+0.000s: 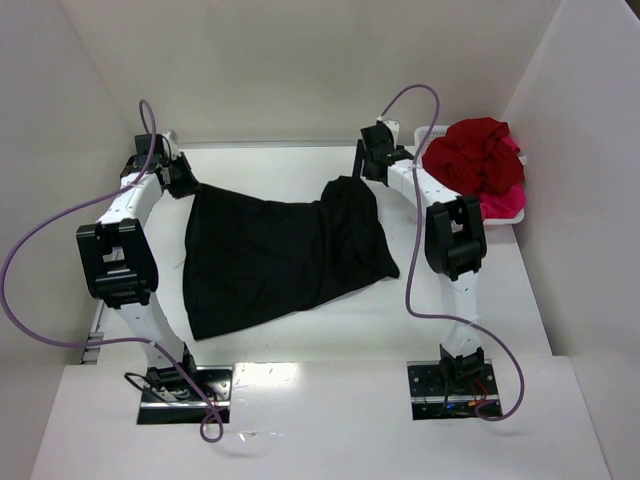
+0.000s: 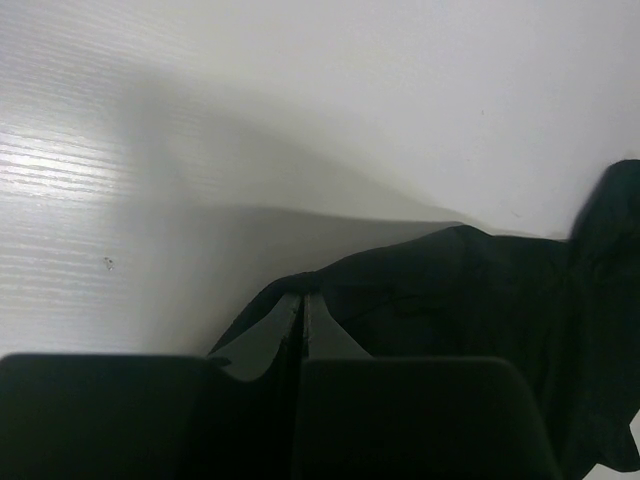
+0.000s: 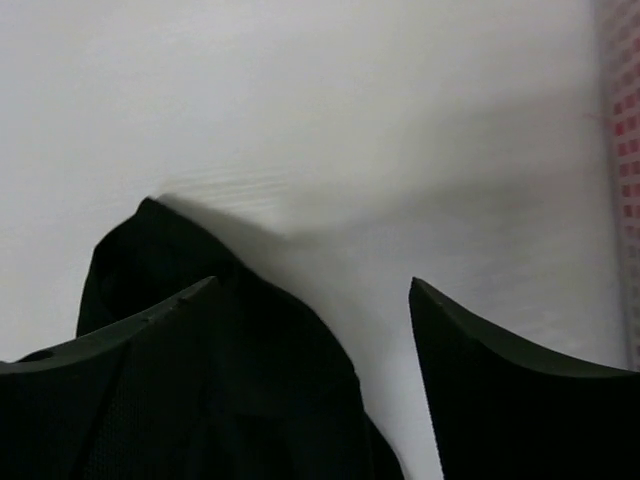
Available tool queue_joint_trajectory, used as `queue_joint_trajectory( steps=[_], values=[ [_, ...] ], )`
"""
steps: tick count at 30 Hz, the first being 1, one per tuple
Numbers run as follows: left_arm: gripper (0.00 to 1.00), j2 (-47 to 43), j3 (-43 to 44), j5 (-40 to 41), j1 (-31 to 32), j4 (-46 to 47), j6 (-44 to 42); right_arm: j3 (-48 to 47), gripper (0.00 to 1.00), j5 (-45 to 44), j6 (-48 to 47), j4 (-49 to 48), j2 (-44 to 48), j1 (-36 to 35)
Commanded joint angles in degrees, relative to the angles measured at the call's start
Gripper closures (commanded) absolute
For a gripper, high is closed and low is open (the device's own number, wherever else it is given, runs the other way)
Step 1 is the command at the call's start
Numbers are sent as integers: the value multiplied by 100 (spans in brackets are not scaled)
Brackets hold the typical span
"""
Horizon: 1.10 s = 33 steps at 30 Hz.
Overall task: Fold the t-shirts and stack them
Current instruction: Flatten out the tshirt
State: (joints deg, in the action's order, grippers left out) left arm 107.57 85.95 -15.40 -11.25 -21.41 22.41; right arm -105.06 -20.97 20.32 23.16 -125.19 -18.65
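"Where's the black t-shirt (image 1: pixel 280 255)?"
"Mid-table, bunched on its right side. The left gripper (image 1: pixel 178 178) is pinched on its far corner. The right gripper (image 1: pixel 368 158) hangs agape, holding nothing."
"Advice?"
"Grab the far-right corner, then pull taut."

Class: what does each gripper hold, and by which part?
The left gripper pinches the black t-shirt at its far left corner; the right gripper is open, holding nothing.

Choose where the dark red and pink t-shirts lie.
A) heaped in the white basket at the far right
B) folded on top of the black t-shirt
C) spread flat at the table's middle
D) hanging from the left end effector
A: the dark red t-shirt and pink t-shirt sit bunched in the white basket, apart from the black t-shirt.
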Motion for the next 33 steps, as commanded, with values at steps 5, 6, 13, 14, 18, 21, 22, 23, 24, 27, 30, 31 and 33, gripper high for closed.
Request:
queue_joint_trajectory(
  steps=[5, 6, 13, 14, 18, 21, 22, 23, 24, 27, 30, 31, 33],
  values=[
    [100, -61, 62, -165, -53, 172, -150, 363, 17, 990, -475, -576, 583, -270],
    [100, -61, 62, -165, -53, 172, -150, 311, 17, 990, -624, -576, 583, -340],
    [100, -61, 62, -218, -53, 119, -202, 300, 20, 120, -810, -400, 328, -613],
    [100, -61, 62, -218, -53, 119, -202, 371, 20, 120, -714, -339, 380, -509],
    [100, -61, 62, -218, -53, 119, -202, 828, 22, 120, -537, -425, 635, -280],
    [100, -61, 62, -271, -53, 119, -202, 1171, 22, 172, -406, -479, 741, -148],
    [100, -61, 62, -271, -53, 119, -255, 1224, 22, 172, -406, -479, 741, -86],
    [100, -61, 62, -271, -53, 119, -255, 1224, 22, 172, -353, -479, 741, -86],
    [100, -61, 62, -323, -53, 119, -255, 1224, 24, 172, -353, -548, 741, -86],
    [100, -61, 62, -323, -53, 119, -255, 1224, 25, 488, -406, -742, 688, -24],
    [100, -61, 62, -323, -53, 119, -255, 1224, 28, 778, -476, -935, 636, -24],
    [100, -61, 62, -323, -53, 119, -255, 1172, 28, 779, -476, -936, 636, -24],
    [100, -61, 62, -323, -53, 119, -255, 1067, 31, 1050, -476, -1015, 583, -24]
  ],
)
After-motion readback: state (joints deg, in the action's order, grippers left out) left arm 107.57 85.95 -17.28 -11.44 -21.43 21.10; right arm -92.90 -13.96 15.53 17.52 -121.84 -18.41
